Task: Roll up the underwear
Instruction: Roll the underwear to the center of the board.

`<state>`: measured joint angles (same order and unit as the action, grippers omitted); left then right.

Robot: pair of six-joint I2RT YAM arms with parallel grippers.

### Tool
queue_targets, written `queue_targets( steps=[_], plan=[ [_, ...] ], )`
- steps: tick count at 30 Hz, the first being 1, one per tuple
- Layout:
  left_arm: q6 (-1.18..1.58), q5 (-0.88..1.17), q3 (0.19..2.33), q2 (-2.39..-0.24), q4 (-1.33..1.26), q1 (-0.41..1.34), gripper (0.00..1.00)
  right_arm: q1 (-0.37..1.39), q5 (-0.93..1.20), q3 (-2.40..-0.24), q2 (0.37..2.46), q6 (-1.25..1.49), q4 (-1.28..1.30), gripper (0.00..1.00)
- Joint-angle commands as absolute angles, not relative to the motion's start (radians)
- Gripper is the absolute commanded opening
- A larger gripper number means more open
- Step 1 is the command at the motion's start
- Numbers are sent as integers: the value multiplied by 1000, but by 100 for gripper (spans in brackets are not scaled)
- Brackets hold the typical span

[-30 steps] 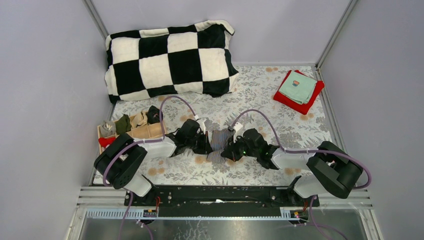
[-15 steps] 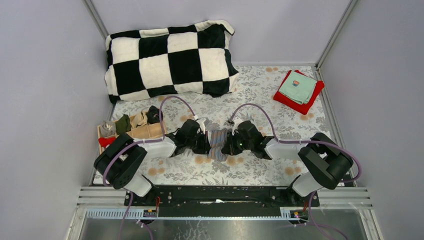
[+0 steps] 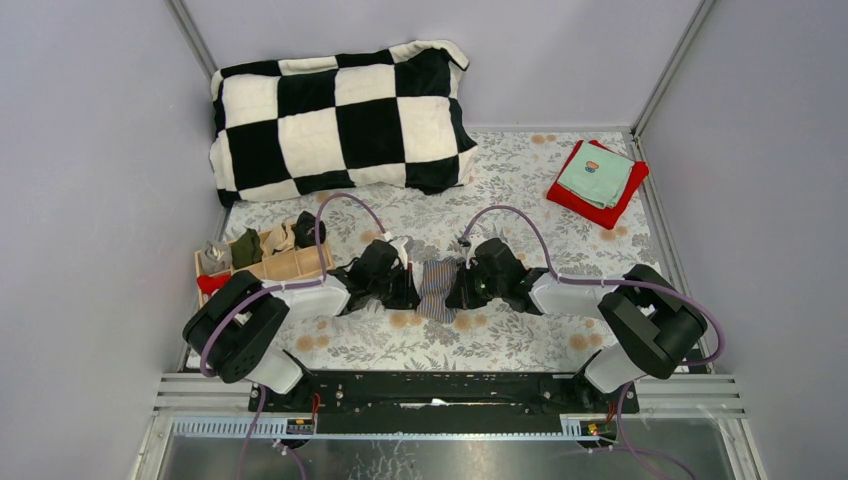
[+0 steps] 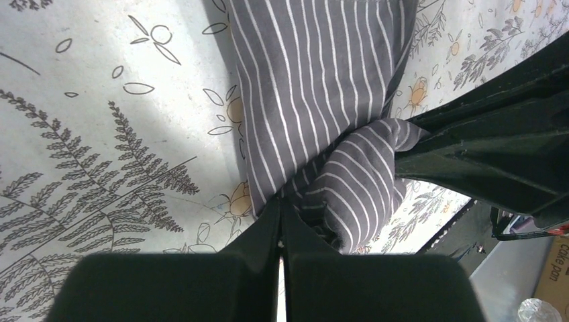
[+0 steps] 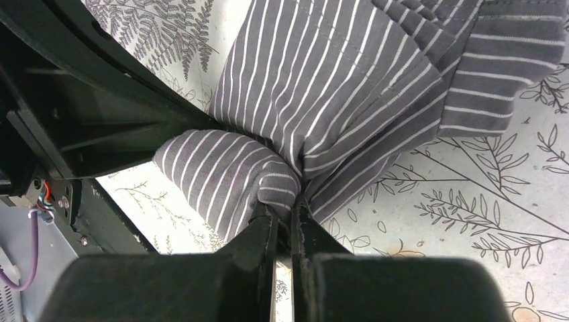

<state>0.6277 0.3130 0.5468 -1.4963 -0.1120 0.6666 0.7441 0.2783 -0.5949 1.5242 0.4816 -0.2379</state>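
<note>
The dark underwear with fine pale pinstripes lies on the floral sheet between my two grippers. My left gripper is shut on its left near edge, as the left wrist view shows. My right gripper is shut on its right near edge, as the right wrist view shows. The near end is curled into a small rolled fold that bulges between the two grippers. The rest of the cloth lies flat beyond it. The grey underwear with the orange-brown waistband is out of view.
A black-and-white checkered pillow lies at the back left. A teal cloth sits on a red cloth at the back right. A wooden box with several socks stands behind my left arm.
My right gripper has moved away from the base and slightly left with the cloth's near edge. The near end has curled up toward the far end. My left gripper has barely moved.
</note>
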Motion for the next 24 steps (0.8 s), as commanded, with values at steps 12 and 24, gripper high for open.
queue_targets(
  steps=[12, 24],
  plan=[
    [633, 78, 591, -1171, 63, 669, 3, 730, 253, -567, 1580, 468, -77, 0],
    [575, 226, 581, -1281, -119, 824, 2, 729, 221, -578, 1559, 459, -54, 6]
  ],
)
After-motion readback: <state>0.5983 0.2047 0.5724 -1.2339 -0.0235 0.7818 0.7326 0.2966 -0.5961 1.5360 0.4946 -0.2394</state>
